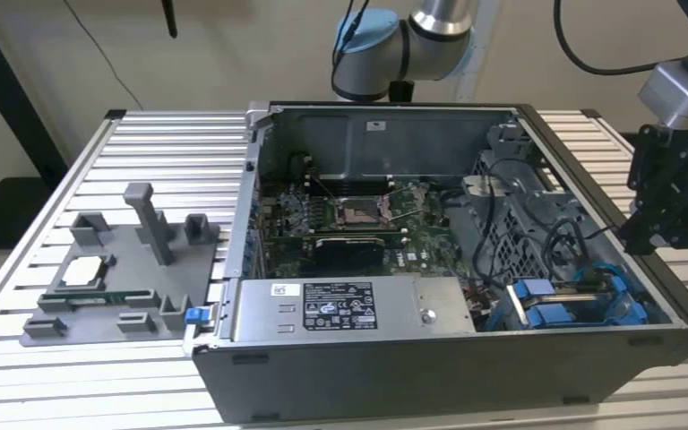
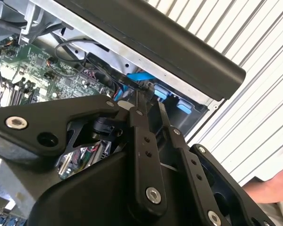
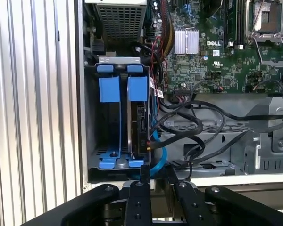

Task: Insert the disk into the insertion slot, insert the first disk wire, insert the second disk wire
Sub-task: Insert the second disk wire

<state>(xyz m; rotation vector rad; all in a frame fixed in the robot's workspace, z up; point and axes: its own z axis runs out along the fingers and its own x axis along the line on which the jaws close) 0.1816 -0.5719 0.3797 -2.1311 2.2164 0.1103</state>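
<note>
The disk (image 3: 140, 123) stands on edge in the drive bay (image 3: 92, 117), clipped in its blue carrier (image 3: 137, 88), beside a second blue carrier (image 3: 108, 89). In the exterior view the same blue carriers (image 1: 554, 305) sit at the case's near right corner. A blue wire (image 3: 156, 157) and black wires (image 3: 188, 120) run to the disk's edge; whether they are plugged in I cannot tell. My gripper (image 3: 157, 172) (image 2: 149, 101) hangs above the case's right wall (image 1: 652, 235), beside the bay. Its fingers (image 3: 145, 175) stand open with nothing between them.
The open computer case (image 1: 440, 376) lies on a slatted aluminium table (image 1: 165, 152), with motherboard (image 3: 212, 61) and power supply (image 1: 344, 309) inside. A grey fixture (image 1: 117, 287) with parts sits at the exterior view's left. A person's arm (image 2: 273, 188) is nearby.
</note>
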